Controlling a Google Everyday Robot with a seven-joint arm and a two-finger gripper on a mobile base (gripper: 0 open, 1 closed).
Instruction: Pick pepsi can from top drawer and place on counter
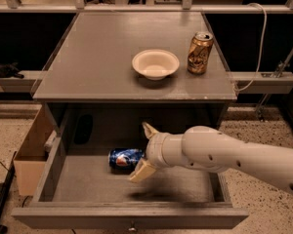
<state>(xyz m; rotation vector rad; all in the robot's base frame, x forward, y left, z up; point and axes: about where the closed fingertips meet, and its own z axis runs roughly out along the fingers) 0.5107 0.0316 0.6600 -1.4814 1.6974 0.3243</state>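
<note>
The pepsi can (123, 158) lies on its side on the floor of the open top drawer (88, 186), left of centre. My white arm reaches in from the right. My gripper (143, 150) is open at the can's right end, one tan finger (149, 129) behind it and the other in front. The fingers flank that end without closing on it. The grey counter (102, 52) spans the cabinet top above the drawer.
On the counter stand a white bowl (155, 64) and, to its right, an upright gold-brown can (199, 52). A dark object (83, 129) sits in the drawer's back left corner. A tan box (31, 152) is beside the drawer's left wall.
</note>
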